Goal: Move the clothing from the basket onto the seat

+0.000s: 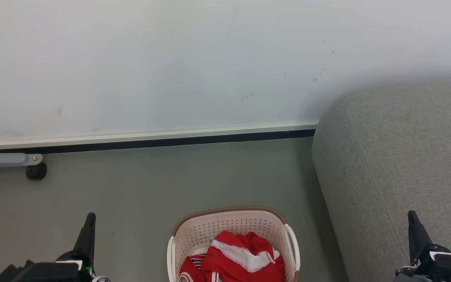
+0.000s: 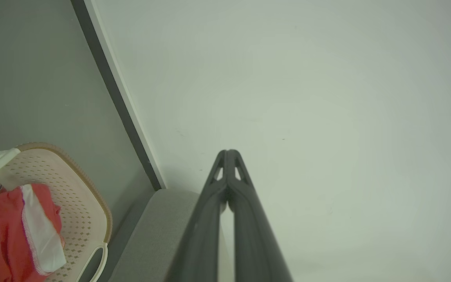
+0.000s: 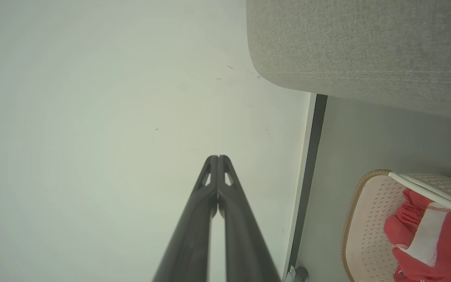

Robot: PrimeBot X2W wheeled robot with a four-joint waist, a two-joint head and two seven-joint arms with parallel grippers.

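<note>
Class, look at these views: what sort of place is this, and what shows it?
Probably a living room, or a mock-up of one: a grey sofa, a laundry basket of red clothing on the floor, a white wall.

The light is soft and even, and every shadow is blurred at its edge. In the head view the white wall (image 1: pixel 170 58) is bright and nearly washed out across the top. The upper edge of the grey sofa (image 1: pixel 397 156) melts hazily into the wall at the upper right. A faint shadow dims the wall just left of the sofa. Both wrist views carry a greenish cast and darken toward the corners. The left gripper (image 2: pixel 228 153) and right gripper (image 3: pixel 217 157) look sharp at the tips and smeared near the bottom edge. The red clothing (image 3: pixel 444 239) turns paler and pinkish there.
</note>
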